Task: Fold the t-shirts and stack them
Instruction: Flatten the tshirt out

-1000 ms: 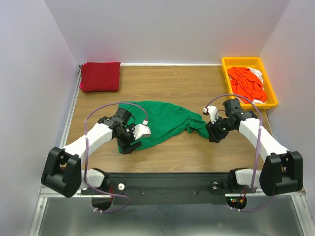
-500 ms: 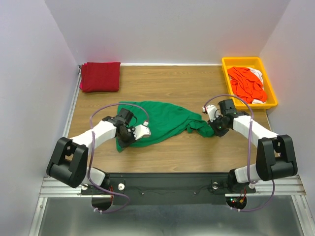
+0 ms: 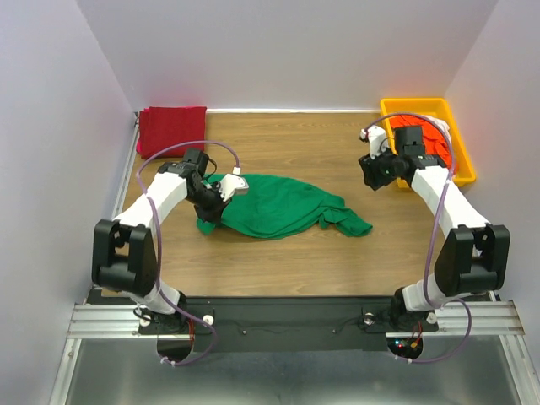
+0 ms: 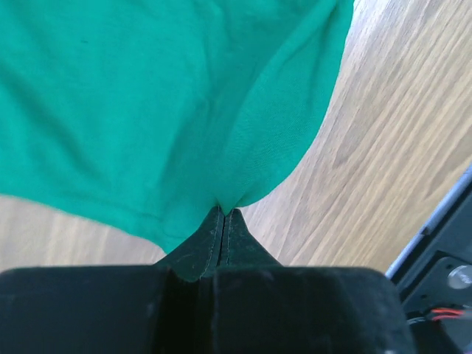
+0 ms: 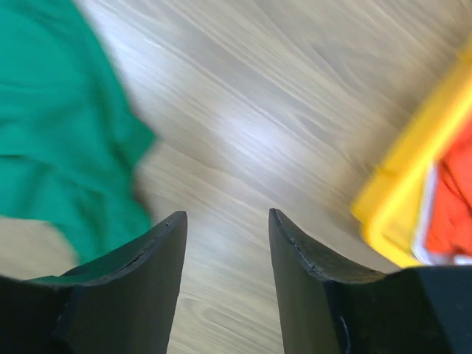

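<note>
1. My left gripper: left of centre in the overhead view. My wrist view shows the fingers pinched tight on a fold at the edge of the green t-shirt.
2. My right gripper: upper right of the overhead view, just beside the yellow tray. The jaws stand apart with nothing between them, only bare wood below.
3. Green t-shirt: rumpled and spread across the middle of the table, with a twisted end trailing toward the right.
4. Dark red t-shirt: folded into a flat square at the upper left corner of the table.
5. Orange-red t-shirts: bunched inside the yellow tray at upper right, partly hidden behind my right arm.
</note>
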`<action>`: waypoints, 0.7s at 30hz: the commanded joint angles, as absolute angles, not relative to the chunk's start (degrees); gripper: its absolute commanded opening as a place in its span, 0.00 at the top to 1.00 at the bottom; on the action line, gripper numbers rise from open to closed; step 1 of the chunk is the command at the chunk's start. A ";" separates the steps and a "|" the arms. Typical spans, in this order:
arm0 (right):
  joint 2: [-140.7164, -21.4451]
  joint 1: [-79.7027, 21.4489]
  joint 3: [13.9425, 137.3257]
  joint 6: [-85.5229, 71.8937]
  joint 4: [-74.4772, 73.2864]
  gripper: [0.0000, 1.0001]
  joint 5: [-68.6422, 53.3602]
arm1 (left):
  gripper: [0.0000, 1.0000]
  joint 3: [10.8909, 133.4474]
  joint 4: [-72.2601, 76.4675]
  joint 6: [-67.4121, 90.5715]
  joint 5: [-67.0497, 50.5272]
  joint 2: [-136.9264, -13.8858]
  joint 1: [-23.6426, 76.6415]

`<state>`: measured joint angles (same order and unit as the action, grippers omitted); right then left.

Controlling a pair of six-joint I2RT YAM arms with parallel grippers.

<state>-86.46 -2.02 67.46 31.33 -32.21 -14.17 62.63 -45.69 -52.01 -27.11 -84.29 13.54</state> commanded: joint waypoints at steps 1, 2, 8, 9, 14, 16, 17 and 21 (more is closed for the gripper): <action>-82.10 -6.23 69.79 25.85 -38.93 0.46 -26.18 | 1.00 66.35 -49.66 -51.68 -32.34 -88.50 12.48; -81.48 -8.85 69.26 23.66 -39.20 0.46 -27.32 | 1.00 66.79 -49.75 -51.59 -32.60 -89.20 12.22; -81.82 -19.14 65.31 19.17 -38.94 0.46 -23.92 | 1.00 69.17 -50.01 -51.68 -33.31 -93.25 11.78; -82.17 -20.12 64.95 18.73 -38.33 0.46 -23.04 | 1.00 69.34 -50.10 -51.68 -33.40 -93.69 11.69; -85.25 -26.00 63.99 16.70 -36.12 0.45 -16.53 | 1.00 69.70 -50.01 -51.33 -33.75 -94.48 11.69; -86.92 -26.98 63.98 16.52 -35.68 0.45 -15.21 | 1.00 69.61 -49.83 -51.15 -33.57 -94.66 11.69; -87.88 -27.77 63.90 16.35 -35.60 0.45 -14.34 | 1.00 69.52 -49.83 -51.24 -33.49 -94.75 11.60; -89.64 -29.09 63.64 16.00 -35.42 0.46 -12.22 | 1.00 69.17 -49.57 -51.33 -33.40 -94.66 11.43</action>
